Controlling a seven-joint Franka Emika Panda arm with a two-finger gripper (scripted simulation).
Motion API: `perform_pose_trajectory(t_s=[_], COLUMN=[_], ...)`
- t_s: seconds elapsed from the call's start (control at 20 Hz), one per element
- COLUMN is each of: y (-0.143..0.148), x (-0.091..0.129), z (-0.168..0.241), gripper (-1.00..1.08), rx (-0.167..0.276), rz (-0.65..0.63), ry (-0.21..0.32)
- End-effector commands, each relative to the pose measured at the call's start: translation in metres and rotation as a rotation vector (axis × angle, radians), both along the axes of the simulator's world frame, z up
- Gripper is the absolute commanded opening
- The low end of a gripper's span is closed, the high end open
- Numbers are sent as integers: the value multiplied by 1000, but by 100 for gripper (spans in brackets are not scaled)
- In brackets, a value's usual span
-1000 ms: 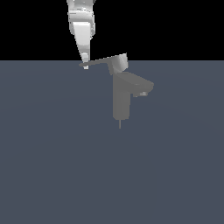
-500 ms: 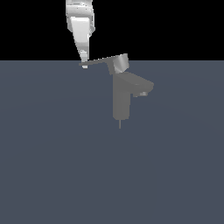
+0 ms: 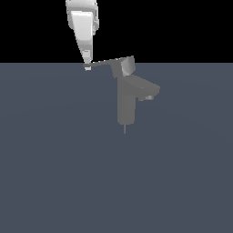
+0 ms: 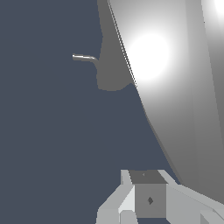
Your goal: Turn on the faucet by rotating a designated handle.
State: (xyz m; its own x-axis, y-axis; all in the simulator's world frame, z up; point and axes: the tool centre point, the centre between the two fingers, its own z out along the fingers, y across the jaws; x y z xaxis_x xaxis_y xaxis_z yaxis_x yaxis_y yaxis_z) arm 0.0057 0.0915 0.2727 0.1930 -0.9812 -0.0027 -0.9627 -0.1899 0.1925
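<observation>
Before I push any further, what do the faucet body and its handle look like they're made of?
The faucet looks like matte grey metal: flat, dull shading without glints, though a render leaves that open. The handle is a thin flat grey lever; in the wrist view its broad face carries a bright highlight, suggesting a smoother satin finish. The gripper looks like glossy white plastic or painted metal.

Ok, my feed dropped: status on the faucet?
Gripper at the handle tip; fingers' state unclear. Faucet upright, spout toward the exterior view's right. Nothing in the way.
</observation>
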Motion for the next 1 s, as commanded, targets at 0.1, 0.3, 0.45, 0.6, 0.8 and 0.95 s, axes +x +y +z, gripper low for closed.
perform_pose_trajectory(t_s=[0.1, 0.3, 0.45, 0.6, 0.8, 0.95], y=[-4, -5, -7, -8, -16, -26], x=[-15, -27, -36, -45, -47, -54], z=[3, 6, 8, 10, 5, 8], gripper=[-100, -100, -100, -100, -100, -100], rx=[-2, -2, -2, -2, -5, -5], rz=[-2, -2, -3, -3, -5, -4], ry=[4, 4, 3, 3, 9, 8])
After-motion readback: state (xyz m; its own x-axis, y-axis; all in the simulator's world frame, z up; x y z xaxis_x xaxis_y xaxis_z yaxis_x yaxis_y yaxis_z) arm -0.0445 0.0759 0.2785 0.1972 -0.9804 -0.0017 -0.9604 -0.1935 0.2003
